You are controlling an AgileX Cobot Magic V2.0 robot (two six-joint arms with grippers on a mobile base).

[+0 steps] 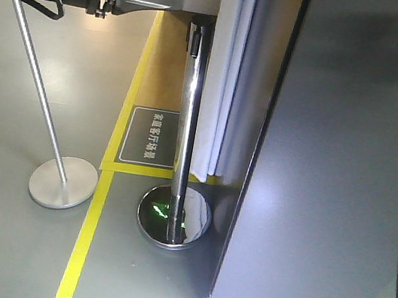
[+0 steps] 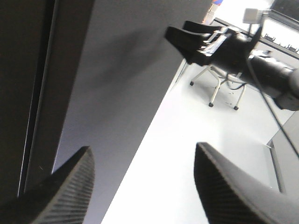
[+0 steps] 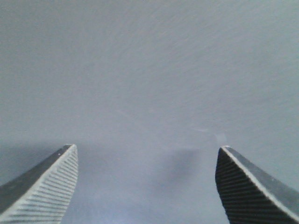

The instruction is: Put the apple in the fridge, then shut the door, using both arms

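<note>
Chrome stanchion [image 1: 185,139] beside grey door [image 1: 331,179]

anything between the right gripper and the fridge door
Nothing visible. In the right wrist view the open right gripper faces the plain grey door directly, with only bare surface between and beyond its fingers.

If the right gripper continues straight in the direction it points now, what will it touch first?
Most likely the grey outside of the door. In the right wrist view the right gripper is open and empty, and that flat grey surface fills everything ahead of its fingertips. How far away it is cannot be judged.
</note>
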